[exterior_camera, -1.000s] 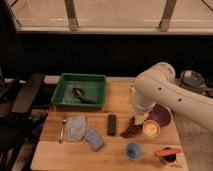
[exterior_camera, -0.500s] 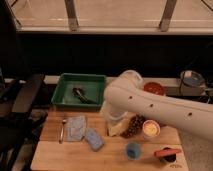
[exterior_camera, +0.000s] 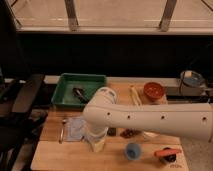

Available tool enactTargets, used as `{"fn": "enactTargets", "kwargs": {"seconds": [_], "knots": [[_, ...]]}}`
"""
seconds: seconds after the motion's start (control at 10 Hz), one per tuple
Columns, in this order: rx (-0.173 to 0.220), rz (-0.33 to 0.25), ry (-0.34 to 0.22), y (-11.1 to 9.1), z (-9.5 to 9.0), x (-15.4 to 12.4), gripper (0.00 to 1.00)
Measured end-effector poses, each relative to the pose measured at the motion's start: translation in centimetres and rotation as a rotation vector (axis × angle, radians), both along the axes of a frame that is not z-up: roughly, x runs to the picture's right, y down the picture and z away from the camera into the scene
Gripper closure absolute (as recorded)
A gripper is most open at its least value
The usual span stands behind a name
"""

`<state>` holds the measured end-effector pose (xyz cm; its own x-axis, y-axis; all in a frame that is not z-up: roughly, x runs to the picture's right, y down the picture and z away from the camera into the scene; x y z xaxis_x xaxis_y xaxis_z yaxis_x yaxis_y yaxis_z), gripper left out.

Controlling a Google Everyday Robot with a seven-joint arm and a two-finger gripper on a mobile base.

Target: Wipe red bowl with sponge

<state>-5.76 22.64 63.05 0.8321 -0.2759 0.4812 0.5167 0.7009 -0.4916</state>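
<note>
One white arm (exterior_camera: 150, 120) spans the wooden table (exterior_camera: 50, 157), its gripper (exterior_camera: 97, 142) down near the front edge, just beside the pale-blue cloth (exterior_camera: 74, 129); whether it is apart or together we cannot tell. The red bowl (exterior_camera: 154, 90) sits well apart, by the far right edge. Bare wood lies front left. Any lettering is too small for us to read.

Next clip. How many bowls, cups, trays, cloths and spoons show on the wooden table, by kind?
Bowls: 1 (red bowl)
Cups: 1 (blue cup)
Trays: 1 (green tray)
Cloths: 1 (pale cloth)
Spoons: 1 (spoon)
Total: 5
The arm crosses the table and may hide more; the claw hangs low at the front, beside the pale cloth.
</note>
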Motion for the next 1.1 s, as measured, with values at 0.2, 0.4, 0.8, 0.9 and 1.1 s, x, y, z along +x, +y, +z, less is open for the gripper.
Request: {"fn": "enactTargets", "kwargs": {"seconds": [0.2, 0.4, 0.8, 0.9, 1.1], "knots": [[0.0, -0.002, -0.003, 0.0, 0.0, -0.1, 0.35], [-0.001, 0.0, 0.004, 0.0, 0.0, 0.0, 0.35], [-0.084, 0.167, 0.177, 0.8, 4.1, 0.0, 0.35], [-0.102, 0.21, 0.225, 1.2, 5.6, 0.1, 0.35], [-0.135, 0.312, 0.344, 1.8, 8.0, 0.9, 0.35]]}}
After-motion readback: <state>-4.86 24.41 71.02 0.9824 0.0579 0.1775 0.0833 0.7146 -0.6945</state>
